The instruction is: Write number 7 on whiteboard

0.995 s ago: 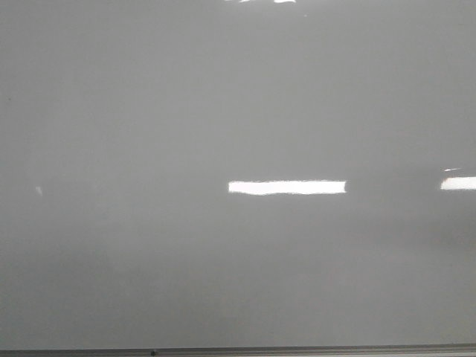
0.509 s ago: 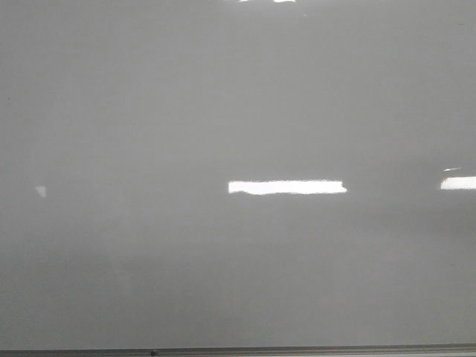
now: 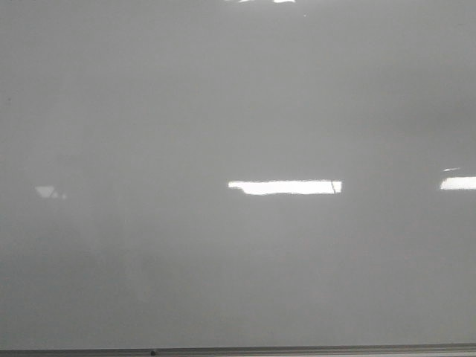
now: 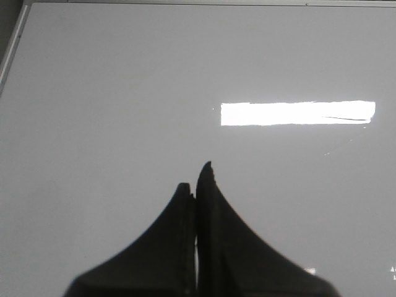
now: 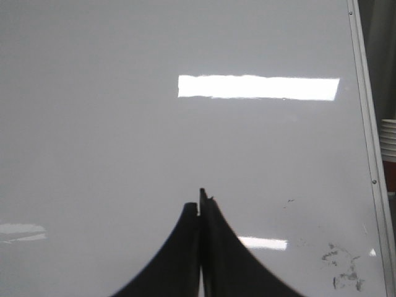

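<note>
L end effector (image 4: 197, 185) closed, empty; R end effector (image 5: 200, 201) same

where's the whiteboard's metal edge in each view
Front view: the metal edge runs along the bottom of the picture, under the whiteboard.
Left wrist view: the metal edge lies beyond the glare bar and turns a corner.
Right wrist view: the metal edge passes the glare bar's short end, near dark smudges.
Shared landmark: the glare bar, though a reflection shifts between views.
</note>
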Controlling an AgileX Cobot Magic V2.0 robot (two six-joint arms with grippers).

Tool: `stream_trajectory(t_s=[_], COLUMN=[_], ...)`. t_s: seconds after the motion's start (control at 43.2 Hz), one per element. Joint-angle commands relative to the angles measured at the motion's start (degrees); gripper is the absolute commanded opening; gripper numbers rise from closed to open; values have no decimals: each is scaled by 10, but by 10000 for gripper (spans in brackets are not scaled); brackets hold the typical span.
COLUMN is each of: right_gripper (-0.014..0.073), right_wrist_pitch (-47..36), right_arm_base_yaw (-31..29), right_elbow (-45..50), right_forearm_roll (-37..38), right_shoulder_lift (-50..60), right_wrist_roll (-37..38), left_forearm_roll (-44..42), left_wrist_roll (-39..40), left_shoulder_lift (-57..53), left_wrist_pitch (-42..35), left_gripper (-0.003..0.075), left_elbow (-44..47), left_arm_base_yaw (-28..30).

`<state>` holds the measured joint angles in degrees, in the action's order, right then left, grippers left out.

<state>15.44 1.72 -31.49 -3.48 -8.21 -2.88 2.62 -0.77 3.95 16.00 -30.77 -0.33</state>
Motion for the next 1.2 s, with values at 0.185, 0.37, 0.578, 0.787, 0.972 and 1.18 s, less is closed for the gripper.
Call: stream_trajectory(t_s=[0.185, 0.37, 0.578, 0.787, 0.972, 1.18], right_gripper=[-67, -67, -67, -67, -65, 77], right_wrist_pitch=[66, 89, 95, 147, 157, 167], right_arm_base_yaw=[-4, -4, -4, -4, -4, -4], right_elbow=[-89, -87, -86, -86, -86, -86], right_forearm_roll=[3, 3, 2, 2, 2, 2], right_shoulder_lift=[-127, -179, -226, -264, -294, -313], right_wrist_roll=[-3, -3, -3, -3, -11, -18], left_forearm_roll=[5, 5, 5, 8, 11, 3], left_wrist_roll=[1, 1, 1, 1, 1, 1], left_shoulder_lift=[133, 190, 247, 280, 302, 331], left_wrist_pitch=[74, 107, 130, 129, 128, 124], left_gripper=[-20, -20, -20, -20, -20, 21], left_elbow=[-95, -89, -85, -78, -69, -56], left_arm_base_yaw=[0, 0, 0, 0, 0, 0])
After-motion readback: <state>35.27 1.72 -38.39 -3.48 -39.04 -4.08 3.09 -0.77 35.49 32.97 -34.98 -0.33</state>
